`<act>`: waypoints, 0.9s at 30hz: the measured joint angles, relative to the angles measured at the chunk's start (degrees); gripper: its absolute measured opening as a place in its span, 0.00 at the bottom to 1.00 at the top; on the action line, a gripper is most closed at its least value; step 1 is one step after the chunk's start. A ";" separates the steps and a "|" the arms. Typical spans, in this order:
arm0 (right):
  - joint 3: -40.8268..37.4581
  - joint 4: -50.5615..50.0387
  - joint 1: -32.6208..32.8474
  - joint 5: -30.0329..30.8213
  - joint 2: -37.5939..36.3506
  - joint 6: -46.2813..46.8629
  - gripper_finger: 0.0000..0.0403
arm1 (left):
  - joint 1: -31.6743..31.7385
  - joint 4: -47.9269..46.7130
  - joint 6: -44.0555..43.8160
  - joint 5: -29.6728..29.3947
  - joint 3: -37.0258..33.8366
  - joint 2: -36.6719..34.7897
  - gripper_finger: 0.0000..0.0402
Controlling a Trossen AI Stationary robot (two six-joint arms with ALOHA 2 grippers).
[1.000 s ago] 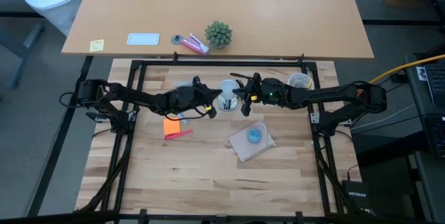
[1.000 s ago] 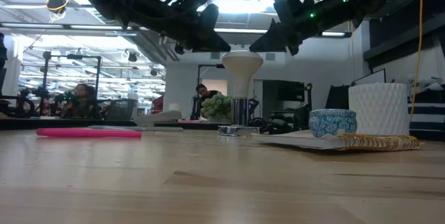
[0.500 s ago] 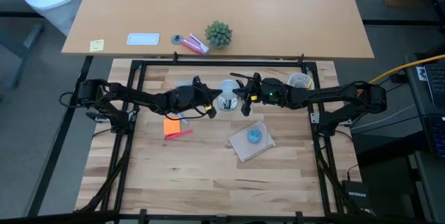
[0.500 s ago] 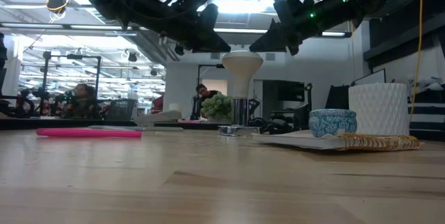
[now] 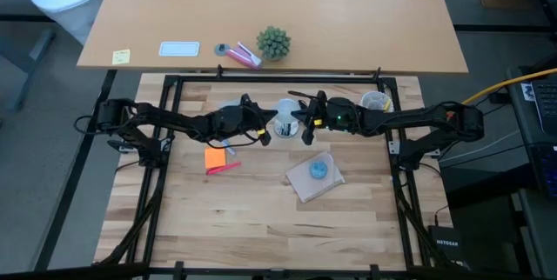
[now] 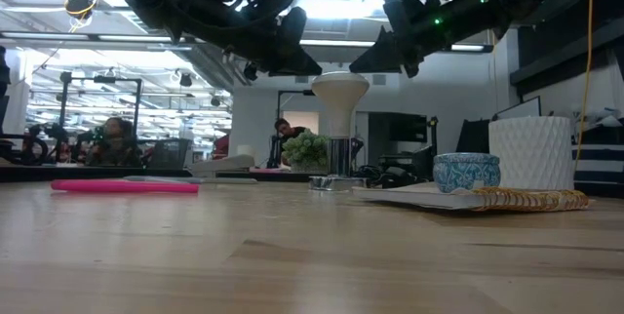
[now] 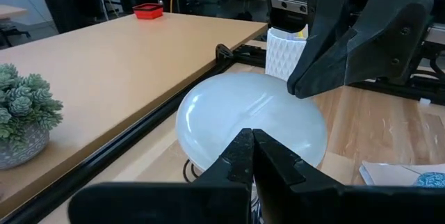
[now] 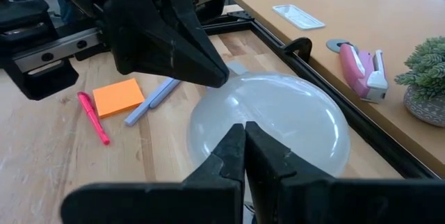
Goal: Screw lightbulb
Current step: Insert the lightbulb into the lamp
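The frosted white lightbulb [image 6: 339, 90] stands upright with its base in the shiny metal socket [image 6: 334, 166] on the table, near the middle of the far side. It also shows in the high view [image 5: 285, 109]. My left gripper [image 6: 314, 68] is shut beside the globe's top on the left, and shows in its wrist view [image 7: 252, 135]. My right gripper [image 6: 356, 66] is shut beside the globe's top on the right, and shows in its wrist view [image 8: 245, 126]. Both shut tips point at the globe from opposite sides. My left gripper's shut tips stand right at the globe's upper side [image 7: 229, 123]; I cannot tell whether they touch it. My right gripper's shut tips stand right at the globe's upper side [image 8: 278, 123] from the other side; I cannot tell whether they touch it.
An orange sticky pad [image 5: 216, 156] and a pink pen [image 6: 125, 185] lie left of the socket. A notebook [image 5: 315, 178] with a small blue round pot [image 6: 466, 171] lies to the near right. A white cup [image 6: 529, 153] stands at the far right.
My left gripper has shifted and turned slightly beside the bulb's top and stays shut. The bulb, the socket and my right gripper have kept still.
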 joint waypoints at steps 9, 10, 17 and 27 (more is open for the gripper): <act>0.02 1.94 0.00 0.58 0.00 -0.31 0.03 | -0.02 0.02 0.09 -0.13 0.00 0.00 0.00; 0.02 2.67 0.00 0.59 0.00 -0.53 0.03 | -0.02 0.02 0.11 -0.13 0.00 0.00 0.00; 0.02 4.13 0.00 4.87 -0.01 -1.31 0.03 | -0.02 0.04 0.17 -0.13 0.00 0.00 0.00; 0.02 3.26 -0.45 9.54 -0.04 -4.81 0.03 | -0.02 0.07 0.15 -0.13 0.00 0.02 0.00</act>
